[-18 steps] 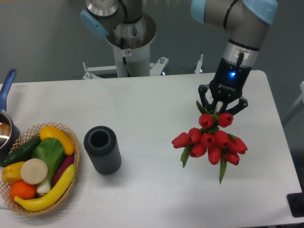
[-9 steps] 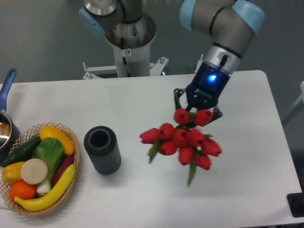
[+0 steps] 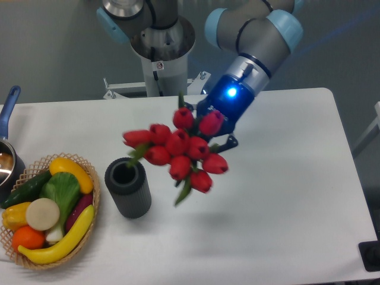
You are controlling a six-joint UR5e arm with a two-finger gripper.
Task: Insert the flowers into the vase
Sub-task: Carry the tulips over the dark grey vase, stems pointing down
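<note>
- Mostly the hand [image 3: 205, 127] is hidden: the red buds of the flowers [image 3: 178, 149] cover its fingers, so only the dark body with its blue light shows above them, and the grip itself cannot be made out directly.
- Still, the flowers hang in the air off the bench [image 3: 279, 196], bunched right under the hand, so it is holding them by the stems; the stems are almost wholly out of sight behind the buds.
- Motion blur softens the bunch, and single leaves are hard to tell apart; one green leaf points down and left from the lower buds.
- At the left edge a metal pot [image 3: 8, 159] with a blue handle is cut off by the frame, only part of its rim showing.
- A black object [image 3: 371, 255] at the lower right corner is also cut off and cannot be identified.
- A wicker basket [image 3: 89, 231] stands on the left of the bench with mock produce in it: yellow bananas, a green leafy vegetable, a cucumber, an orange and a pale round piece.
- The vase [image 3: 127, 187] stands upright just right of the basket, its round mouth open and unblocked.
- The leftmost buds of the flowers reach over toward the vase mouth, above and to its right; the hand sits further up and right of the vase.
</note>
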